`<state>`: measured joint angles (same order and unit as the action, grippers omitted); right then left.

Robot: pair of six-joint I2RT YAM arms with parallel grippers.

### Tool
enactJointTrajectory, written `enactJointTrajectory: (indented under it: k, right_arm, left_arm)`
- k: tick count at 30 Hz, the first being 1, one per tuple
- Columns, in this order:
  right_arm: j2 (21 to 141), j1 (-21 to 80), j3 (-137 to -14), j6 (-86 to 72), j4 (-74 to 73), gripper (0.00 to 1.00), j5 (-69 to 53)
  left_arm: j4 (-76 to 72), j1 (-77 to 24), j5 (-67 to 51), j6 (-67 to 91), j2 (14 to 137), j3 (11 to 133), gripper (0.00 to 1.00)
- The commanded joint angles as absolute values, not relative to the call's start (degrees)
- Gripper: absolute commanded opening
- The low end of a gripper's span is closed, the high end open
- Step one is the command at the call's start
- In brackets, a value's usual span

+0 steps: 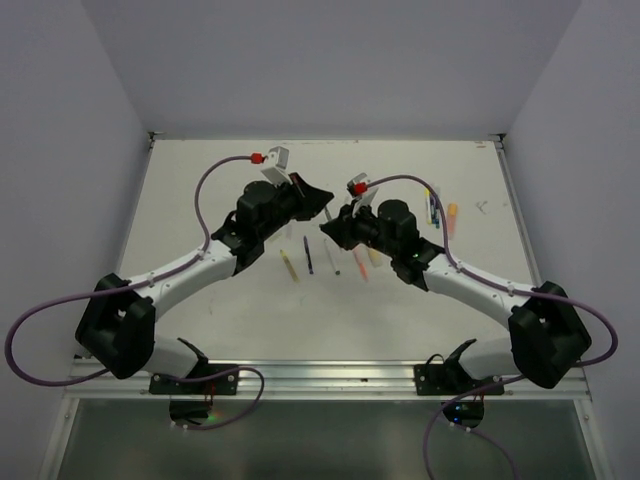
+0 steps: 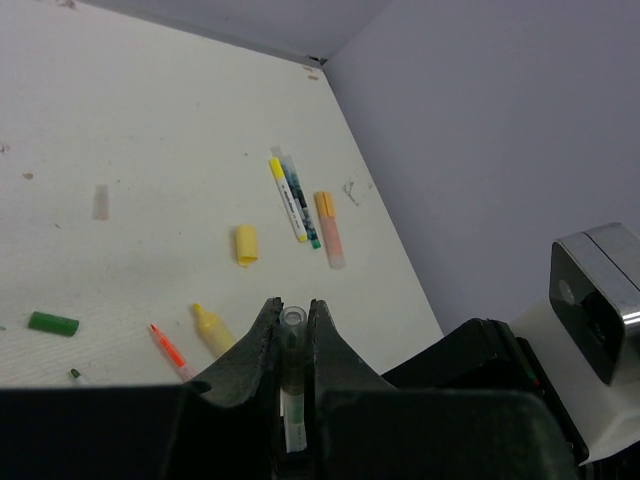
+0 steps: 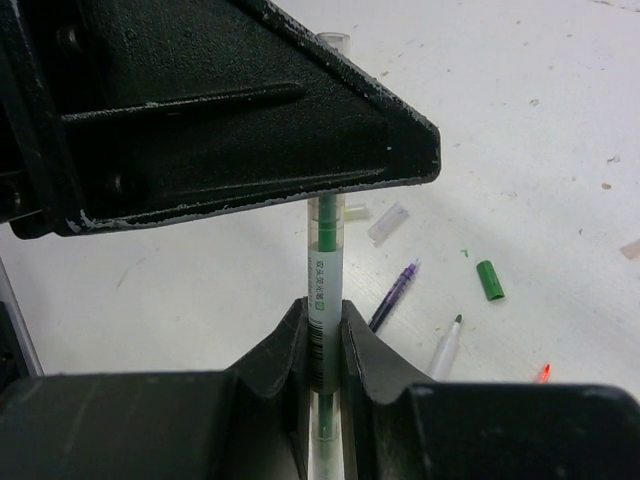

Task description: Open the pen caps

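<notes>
1. White tabletop (image 1: 200, 300) boxed in by pale lilac walls (image 1: 60, 120). From above we see two black-and-white arms reach in from the near edge and meet over the middle of the table.
2. The left gripper (image 2: 292, 335) has its fingers pressed tight on one end of a clear-barrelled pen (image 3: 324, 255) with a green core. The pen's clear tip pokes out just past the fingertips.
3. The right gripper (image 3: 323, 325) is clamped on the same pen further along the barrel, with a printed label just above its fingers.
4. The pen hangs above the table, spanning the short gap between the two grippers, which stand very close together. We cannot tell whether its cap has parted from the barrel.
5. Below the held pen, loose on the table, lie a green cap (image 3: 489, 280), a clear cap (image 3: 388, 222), a purple pen (image 3: 395, 295) and a white pen (image 3: 445, 347) with a dark tip.
6. The left wrist view shows a yellow cap (image 2: 245, 245), a yellow highlighter (image 2: 212, 330) and a thin orange-red pen (image 2: 168, 348). Nearer the table's right edge, a yellow-tipped pen (image 2: 288, 198), a teal pen (image 2: 305, 212) and an orange highlighter (image 2: 330, 230) lie side by side.
</notes>
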<state>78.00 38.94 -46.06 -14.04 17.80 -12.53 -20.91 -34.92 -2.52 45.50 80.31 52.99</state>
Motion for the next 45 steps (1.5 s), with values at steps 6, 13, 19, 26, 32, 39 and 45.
enactJointTrajectory:
  k: [6,13,19,26,32,39,45]
  right_arm:
    - [76.91,39.37,-36.13,-13.36,-0.7,0.0,-13.98]
    - [76.91,39.29,-34.37,-13.18,-1.05,0.0,-14.59]
    - [75.23,39.37,-38.74,-15.2,-3.07,0.0,-13.54]
    - [81.38,39.73,-50.26,-18.8,-9.66,0.0,-11.25]
    - [90.25,43.24,-60.28,-23.11,-12.82,0.0,-9.67]
    - [102.91,50.62,-73.45,-26.19,-18.01,0.0,-6.42]
    - [111.7,54.57,-79.61,-28.56,-17.84,0.0,-3.96]
  left_arm:
    - [-47.37,-29.36,20.3,44.21,80.07,59.06,0.0]
    - [-50.19,-28.3,22.15,44.3,80.86,60.55,0.0]
    - [-38.54,-26.9,15.04,43.07,80.07,62.05,0.0]
    - [-12.34,-23.47,6.07,38.68,78.49,64.33,0.0]
    - [7.63,-20.58,4.83,32.36,77.26,62.85,0.0]
    - [19.33,-15.21,2.55,29.62,82.78,59.77,0.0]
    - [18.03,-13.71,0.35,30.58,89.2,56.43,0.01]
